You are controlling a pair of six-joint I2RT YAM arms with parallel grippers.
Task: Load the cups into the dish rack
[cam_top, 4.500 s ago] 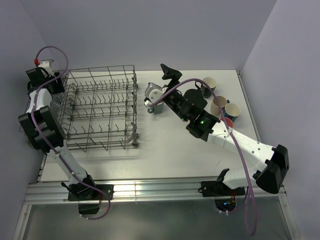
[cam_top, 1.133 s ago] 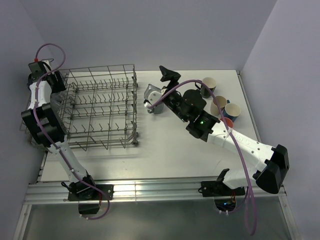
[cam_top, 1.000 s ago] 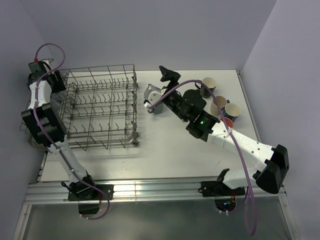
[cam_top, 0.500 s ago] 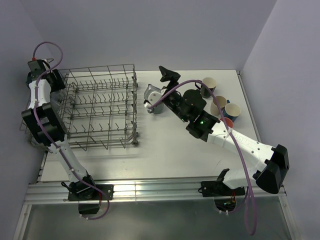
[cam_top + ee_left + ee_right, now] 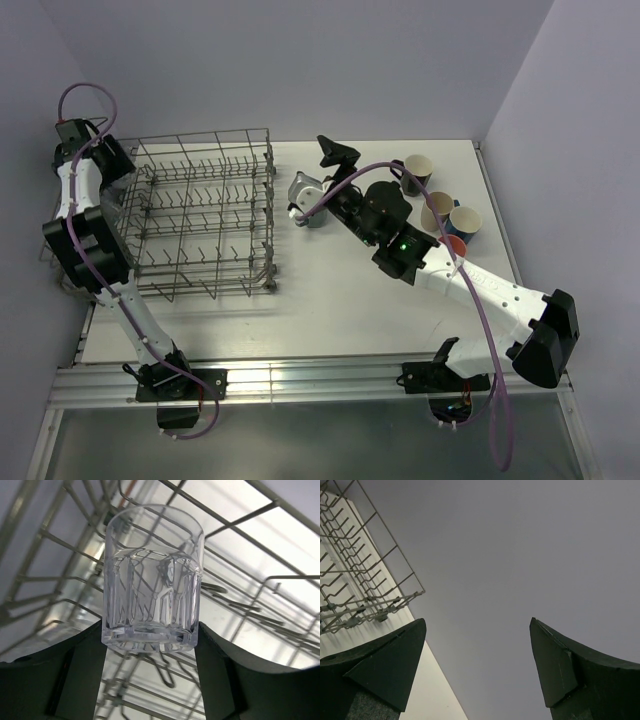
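A clear ribbed glass tumbler (image 5: 152, 580), one of the cups, is pinched at its base by my left gripper (image 5: 150, 636), which is shut on it. It hangs over the wires of the dish rack (image 5: 240, 600). From above, the left gripper (image 5: 108, 160) sits at the far left corner of the dish rack (image 5: 205, 137). My right gripper (image 5: 477, 630) is open and empty, facing the wall. In the top view the right gripper (image 5: 322, 178) is tilted up over a grey-blue mug (image 5: 303, 190) on the table.
Black (image 5: 415, 172), beige (image 5: 437, 210), blue (image 5: 465, 222) and coral (image 5: 456, 245) mugs cluster at the table's far right, the coral one partly behind my right arm. The rack's corner (image 5: 350, 595) shows left of the right gripper. Walls close in behind and on both sides.
The left wrist has shifted slightly toward the far left corner with the tumbler in its grip. The right arm has barely moved.
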